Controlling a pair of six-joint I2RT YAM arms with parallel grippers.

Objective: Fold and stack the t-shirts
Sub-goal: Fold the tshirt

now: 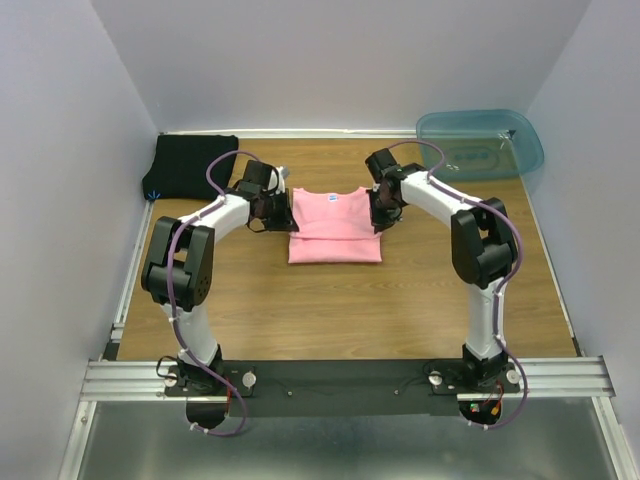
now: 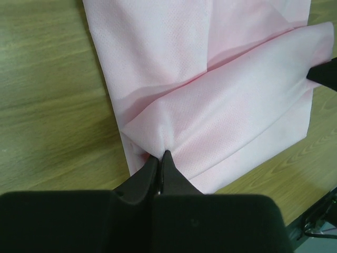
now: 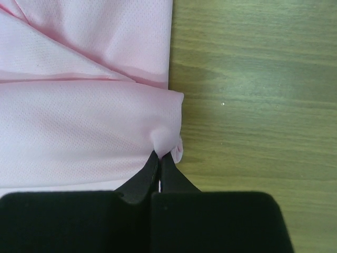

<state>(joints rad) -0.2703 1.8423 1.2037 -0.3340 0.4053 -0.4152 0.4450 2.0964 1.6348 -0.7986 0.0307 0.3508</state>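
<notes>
The light pink t-shirt (image 1: 334, 229) lies partly folded at the middle of the table, its blue neck label at the far edge. My left gripper (image 1: 282, 208) is shut on the pink shirt's left edge; in the left wrist view (image 2: 159, 154) its fingers pinch a fold of pink cloth (image 2: 226, 100). My right gripper (image 1: 378, 212) is shut on the shirt's right edge; in the right wrist view (image 3: 159, 154) it pinches a bunched corner of pink cloth (image 3: 79, 121). The black t-shirt (image 1: 194, 165) lies folded at the far left corner.
A translucent blue-green plastic bin (image 1: 480, 144) stands at the far right corner. White walls close in the table on three sides. Bare wooden table (image 1: 340, 310) lies between the shirt and the arm bases.
</notes>
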